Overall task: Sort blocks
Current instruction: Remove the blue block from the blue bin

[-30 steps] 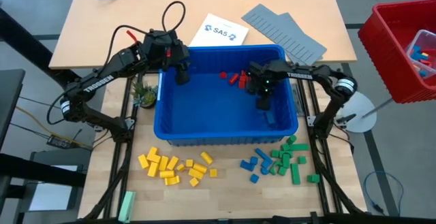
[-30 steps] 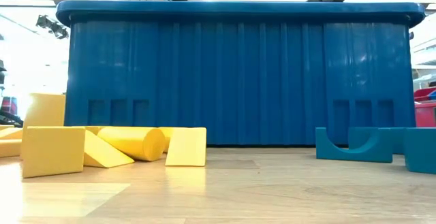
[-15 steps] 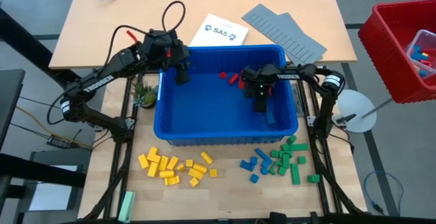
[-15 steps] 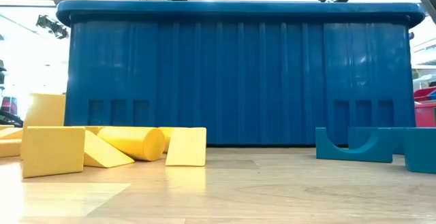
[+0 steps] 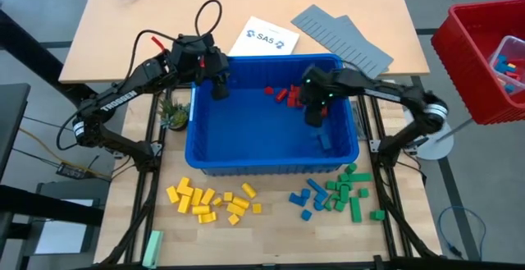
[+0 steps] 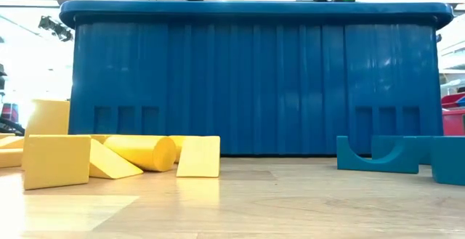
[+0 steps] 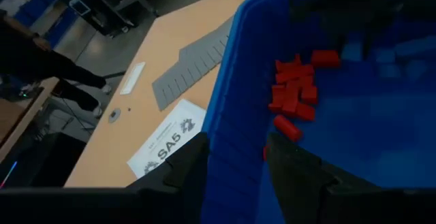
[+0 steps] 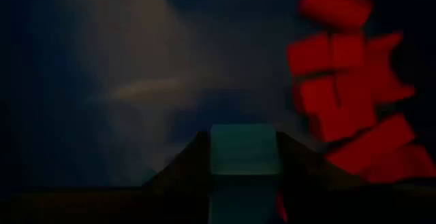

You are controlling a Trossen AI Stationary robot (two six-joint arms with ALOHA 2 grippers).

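At the near edge of the light wooden table, the high view shows three sorted groups: small yellow plastic blocks, blue blocks and green blocks. The low view shows only the yellow ones and some blue ones, in front of the wall of the big blue plastic bin, and nothing inside it.

From above, a few blue blocks lie on the bin's floor, and a cluster of red blocks lies at its far side. The right gripper hangs over the bin beside this cluster. Its wrist view shows a teal-looking block, probably blue, pinched between the two dark fingers. The left gripper waits over the bin's far left corner, fingers spread and holding nothing.

Beyond the bin lie flat grey ridged panels and a white printed sheet.
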